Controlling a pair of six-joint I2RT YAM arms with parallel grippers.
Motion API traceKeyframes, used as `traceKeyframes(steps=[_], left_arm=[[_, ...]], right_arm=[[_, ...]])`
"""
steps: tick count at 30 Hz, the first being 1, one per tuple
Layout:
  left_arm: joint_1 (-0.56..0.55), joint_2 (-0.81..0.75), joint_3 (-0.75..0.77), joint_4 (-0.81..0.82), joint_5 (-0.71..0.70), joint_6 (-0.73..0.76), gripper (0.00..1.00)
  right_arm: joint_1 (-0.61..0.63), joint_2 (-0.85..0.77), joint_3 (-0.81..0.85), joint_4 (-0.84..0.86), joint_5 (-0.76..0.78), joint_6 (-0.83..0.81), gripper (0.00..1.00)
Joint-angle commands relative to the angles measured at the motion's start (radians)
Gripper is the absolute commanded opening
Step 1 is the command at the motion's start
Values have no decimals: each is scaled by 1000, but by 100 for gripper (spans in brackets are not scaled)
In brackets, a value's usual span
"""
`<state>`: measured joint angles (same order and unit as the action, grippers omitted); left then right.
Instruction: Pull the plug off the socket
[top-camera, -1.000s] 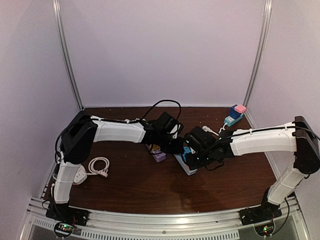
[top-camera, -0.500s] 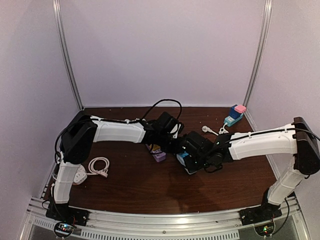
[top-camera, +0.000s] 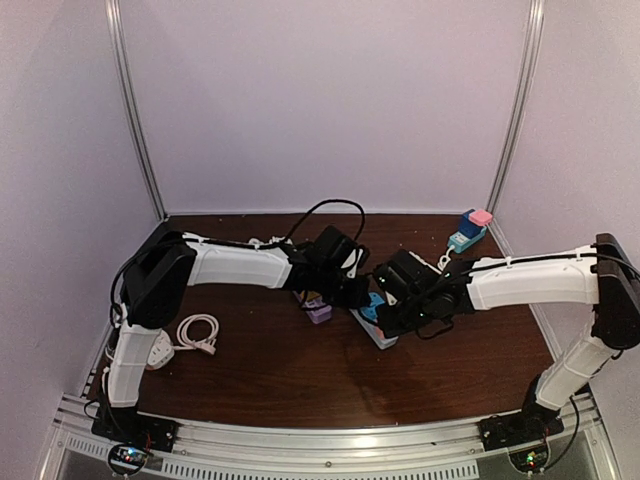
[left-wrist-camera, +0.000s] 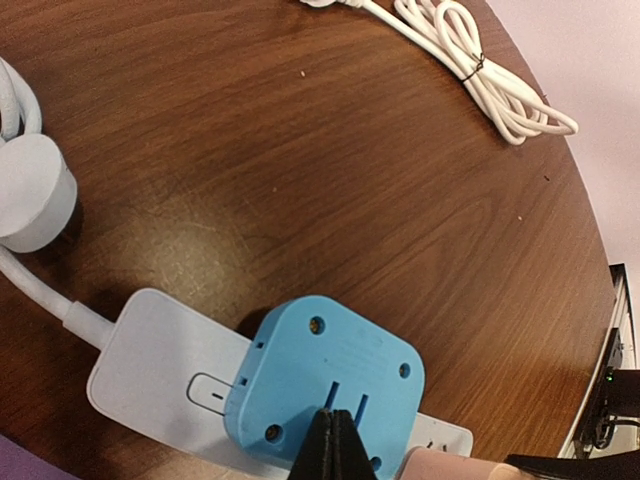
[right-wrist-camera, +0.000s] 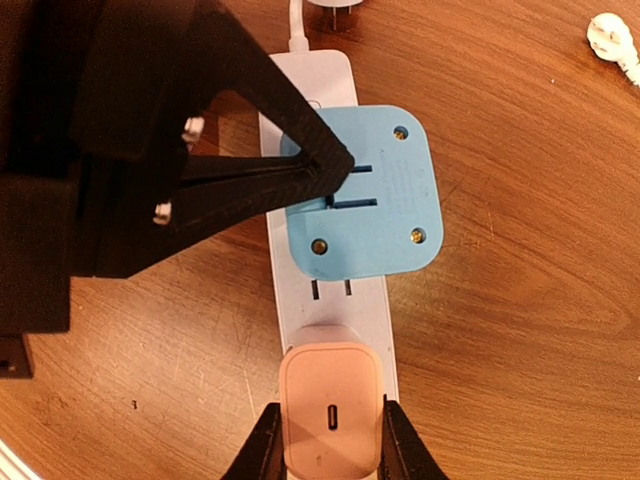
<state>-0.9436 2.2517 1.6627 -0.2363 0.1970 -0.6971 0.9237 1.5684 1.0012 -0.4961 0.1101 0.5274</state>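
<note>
A white power strip (right-wrist-camera: 340, 298) lies on the brown table, also seen in the top view (top-camera: 378, 333). A blue square adapter (right-wrist-camera: 385, 215) and a pink plug (right-wrist-camera: 330, 405) sit in it. My right gripper (right-wrist-camera: 331, 425) is shut on the pink plug, one finger on each side. My left gripper (left-wrist-camera: 332, 418) is shut, and its tips press on the blue adapter (left-wrist-camera: 290, 365). It enters the right wrist view (right-wrist-camera: 338, 160) from the left. The pink plug's edge shows in the left wrist view (left-wrist-camera: 450, 465). In the top view both grippers meet over the strip and hide the plug.
A coiled white cable (top-camera: 198, 332) lies at the left, and another shows in the left wrist view (left-wrist-camera: 480, 70). A purple block (top-camera: 318, 313) sits beside the strip. A blue-and-pink item (top-camera: 470, 230) stands at the back right. A loose white plug (right-wrist-camera: 612, 35) lies nearby.
My right wrist slid left over the strip, then drew back to the right and a little farther away. The left arm has hardly moved.
</note>
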Motion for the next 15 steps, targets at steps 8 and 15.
traceKeyframes(steps=[8,15], left_arm=[[9,132,-82,-278,-82,24,0],[8,117,-74,-281,-85,33,0]], right_arm=[[111,-36,51,80,241,2,0],[60,-81,5,82,202,20,0]])
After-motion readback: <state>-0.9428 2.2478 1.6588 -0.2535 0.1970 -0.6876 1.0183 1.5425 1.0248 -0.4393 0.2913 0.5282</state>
